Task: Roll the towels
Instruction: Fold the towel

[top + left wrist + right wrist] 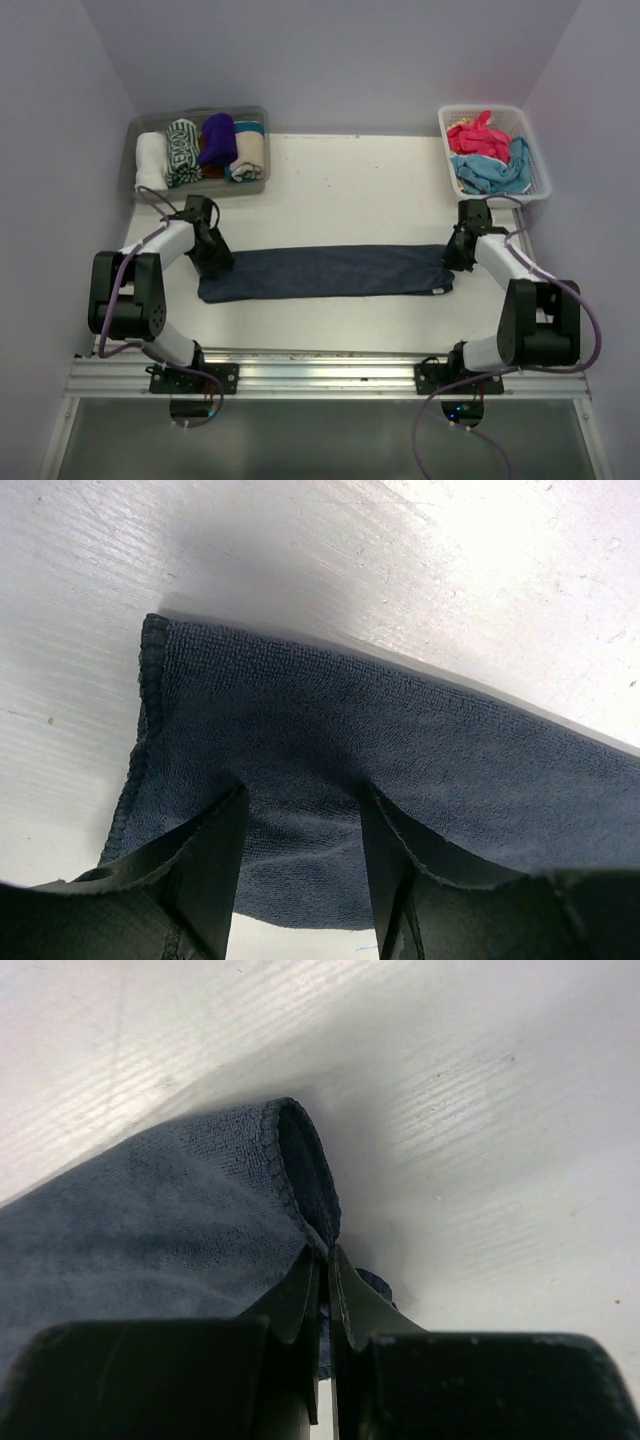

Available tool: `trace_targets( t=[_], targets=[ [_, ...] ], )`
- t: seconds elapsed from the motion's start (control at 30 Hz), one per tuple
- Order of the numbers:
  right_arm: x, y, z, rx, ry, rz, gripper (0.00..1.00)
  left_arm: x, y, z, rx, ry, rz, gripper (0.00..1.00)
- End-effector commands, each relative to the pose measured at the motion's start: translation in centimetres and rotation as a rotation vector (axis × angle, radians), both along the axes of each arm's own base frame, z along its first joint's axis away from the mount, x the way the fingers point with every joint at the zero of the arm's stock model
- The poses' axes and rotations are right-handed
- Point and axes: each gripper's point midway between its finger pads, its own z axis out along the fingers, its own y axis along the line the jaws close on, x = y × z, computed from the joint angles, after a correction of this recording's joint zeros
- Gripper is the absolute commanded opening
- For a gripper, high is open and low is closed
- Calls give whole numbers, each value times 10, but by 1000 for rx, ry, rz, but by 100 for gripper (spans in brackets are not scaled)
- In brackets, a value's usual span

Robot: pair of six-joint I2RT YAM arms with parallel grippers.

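at the far left corner of the worktop a grey tub holds four rolled towels side by side: a white towel, a green-patterned towel, a purple towel and a cream-and-teal towel. nearer the arms, the left gripper is down on the left end of the navy towel. its jaws stand about halfway apart, both tips resting on the cloth just inside the hemmed end, with nothing pinched between them. the navy towel lies flat as a long folded strip across the middle of the worktop, running from one gripper to the other. at its right end the right gripper has its jaws pressed almost together, nipping the folded edge of the cloth, which rises slightly off the worktop at that corner. at the far right corner a white lattice basket holds a loose pink towel and a crumpled light blue towel.
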Motion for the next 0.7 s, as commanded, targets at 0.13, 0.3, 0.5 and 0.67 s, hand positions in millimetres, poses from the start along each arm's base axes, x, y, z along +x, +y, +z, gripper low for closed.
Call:
trace_targets(
  t=[0.13, 0.3, 0.5, 0.67],
  targets=[
    [-5, -8, 50, -45, -140, -18, 0, -2, -16, -25, -46, 1, -25, 52],
    [-8, -1, 64, -17, -174, -2, 0, -1, -23, -27, -63, -5, -40, 52],
    [-2, 14, 96, 18, -243, 43, 0, 0, -56, -32, -156, -10, -84, 51],
    [5, 47, 125, 17, -300, 122, 0, -4, -88, -41, -187, 2, -138, 51]
  ],
)
